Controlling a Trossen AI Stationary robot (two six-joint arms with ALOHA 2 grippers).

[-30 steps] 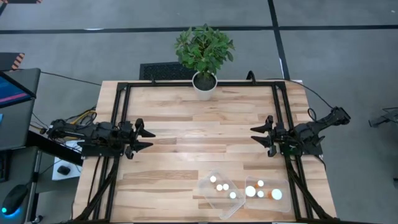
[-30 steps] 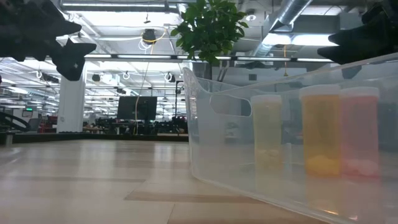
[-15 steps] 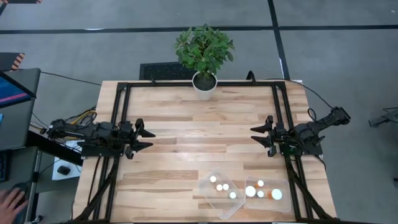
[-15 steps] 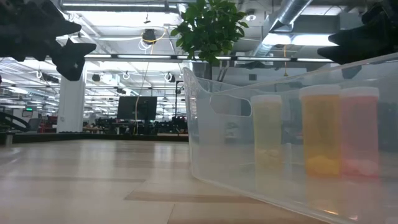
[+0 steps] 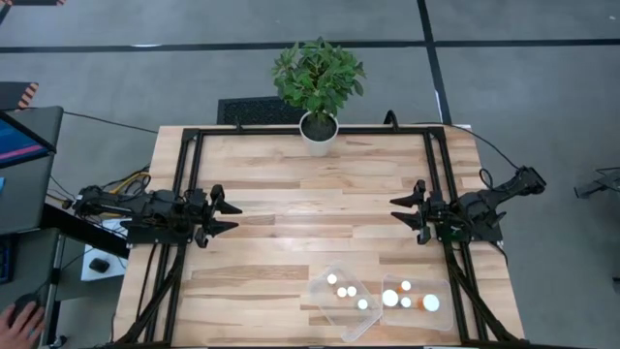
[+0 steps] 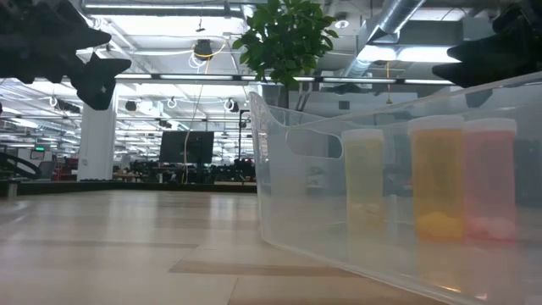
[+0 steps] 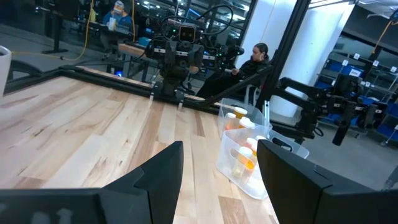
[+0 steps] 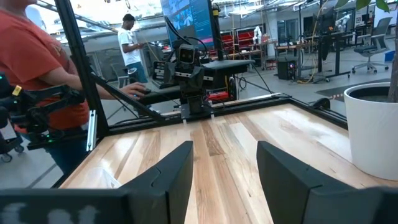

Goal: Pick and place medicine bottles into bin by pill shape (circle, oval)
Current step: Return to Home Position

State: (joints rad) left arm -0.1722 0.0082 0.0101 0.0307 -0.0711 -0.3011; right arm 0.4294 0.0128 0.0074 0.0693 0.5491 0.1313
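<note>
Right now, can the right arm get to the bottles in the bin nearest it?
Probably yes. The right gripper hangs open and empty over the table, the bin lies close on that arm's side, open-topped, and nothing stands between it and the bottles.

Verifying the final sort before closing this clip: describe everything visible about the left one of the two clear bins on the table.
The left bin is a small, rectangular, open-topped tub that looks like clear plastic. It rests flat on the wooden table, near the edge opposite the potted plant. It is turned at an angle and sits beside the right bin. Four white-capped bottles stand inside it in a diagonal row. Nothing else touches it.
</note>
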